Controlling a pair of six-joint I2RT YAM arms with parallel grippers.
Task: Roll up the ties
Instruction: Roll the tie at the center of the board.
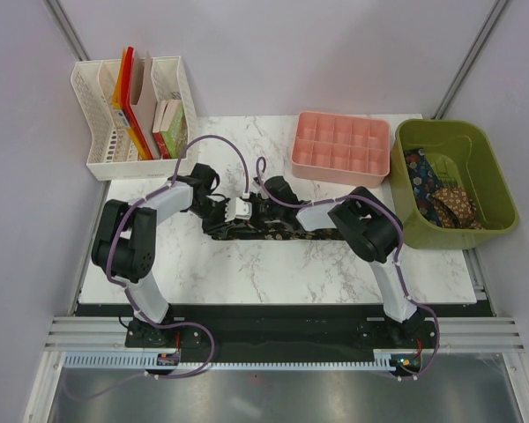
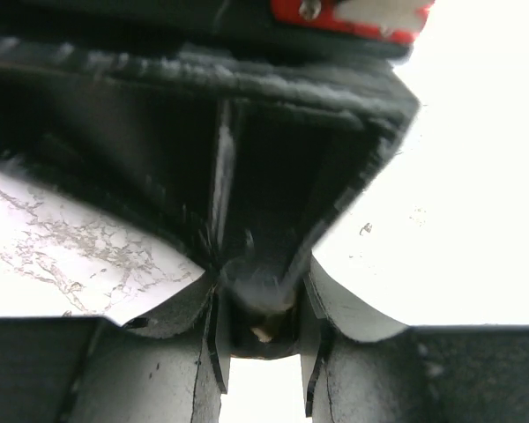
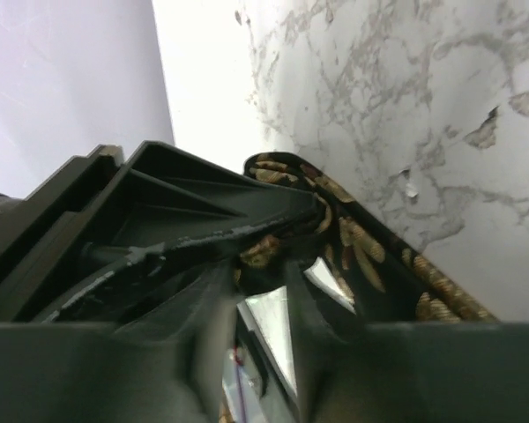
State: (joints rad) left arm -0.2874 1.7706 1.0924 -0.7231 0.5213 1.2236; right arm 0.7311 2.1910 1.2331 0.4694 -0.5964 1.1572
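One tie, dark with gold-brown figures, lies stretched left to right across the middle of the marble table. Both grippers meet at its left end. In the left wrist view my left gripper is shut on a dark bunch of the tie, of which only a gold fleck shows. My left gripper and right gripper are nearly touching. The right gripper is closing on the folded end of the tie between its fingertips. The rest of that tie runs away to the lower right.
A green bin at the right edge holds more ties. A pink compartment tray stands behind the grippers. A white basket with books and folders sits at the back left.
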